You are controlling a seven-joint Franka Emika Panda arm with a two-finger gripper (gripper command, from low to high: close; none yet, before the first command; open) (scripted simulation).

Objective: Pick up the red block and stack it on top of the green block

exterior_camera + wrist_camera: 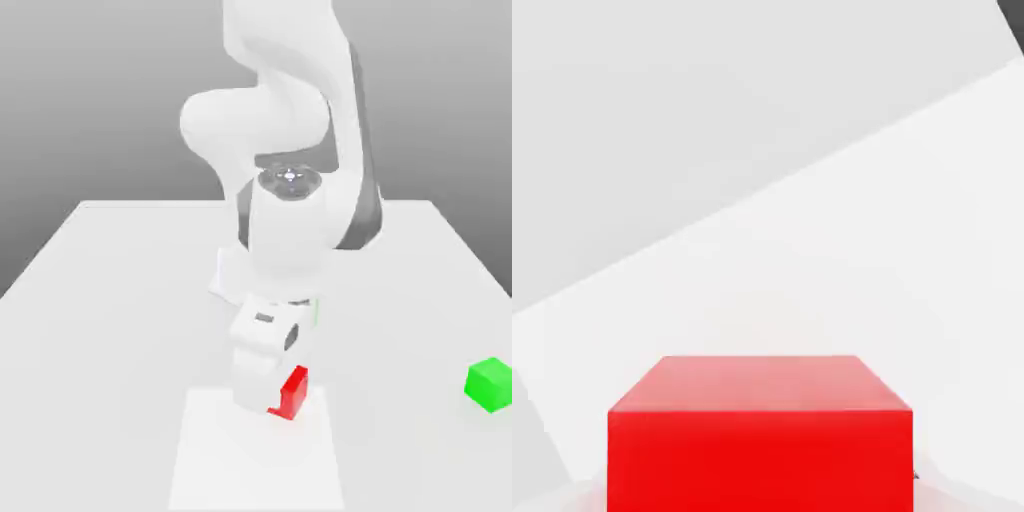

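Exterior view: the white arm leans down over the near part of the counter [100, 300], and its hand [275, 395] is lowered with the red block [294, 392] at its tip. Whether the fingers are closed on the block or merely around it cannot be told, as the body of the hand covers them. The red block shows at the side of the hand toward the exterior view's right, partly hidden behind it, low over a paler square patch [200, 460] on the counter; contact with that patch cannot be confirmed.

Hand view: the red block [760, 440] sits directly before the camera, top face and one side face visible, with the pale counter [812, 200] beyond it.

The green block [490, 383] rests on the counter, well apart from the hand, toward the exterior view's right edge.
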